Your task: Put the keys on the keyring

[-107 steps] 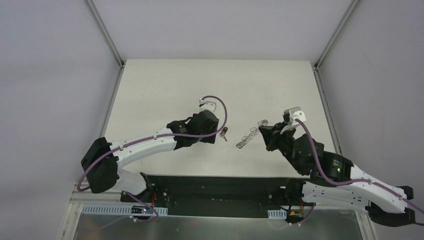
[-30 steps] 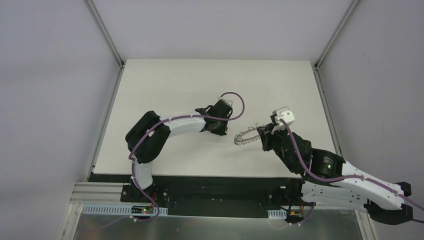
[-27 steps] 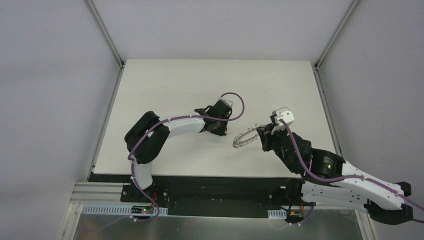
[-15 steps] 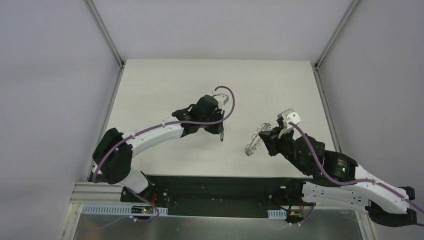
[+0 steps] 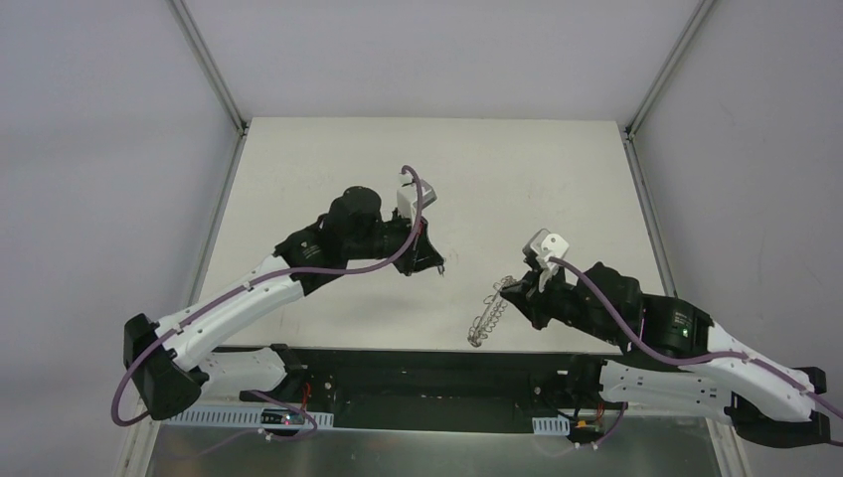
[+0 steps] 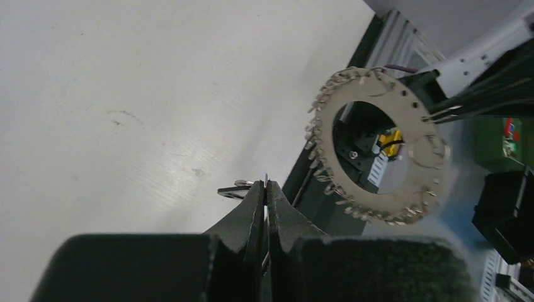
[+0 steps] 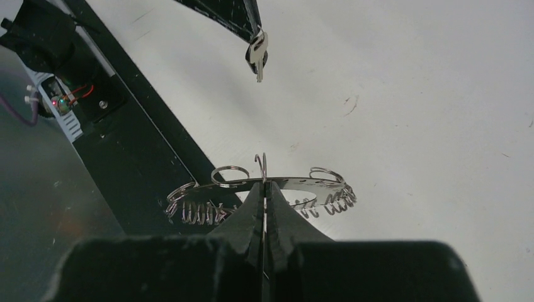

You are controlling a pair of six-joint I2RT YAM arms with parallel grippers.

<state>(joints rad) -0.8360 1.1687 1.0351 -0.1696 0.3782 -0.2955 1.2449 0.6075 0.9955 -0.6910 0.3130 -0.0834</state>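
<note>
Now | keyring (image 5: 489, 313) held up in right hand | keys (image 7: 257, 58) well apart

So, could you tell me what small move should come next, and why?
Probably ease the left hand, shut on the key, toward the keyring: the right hand holds the ring apart from the key, and nothing is threaded yet.

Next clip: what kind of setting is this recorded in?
Probably a lab robot test cell: a white tabletop enclosed by blank grey panels on metal frame posts, with a slotted cable duct at its near edge.
</note>
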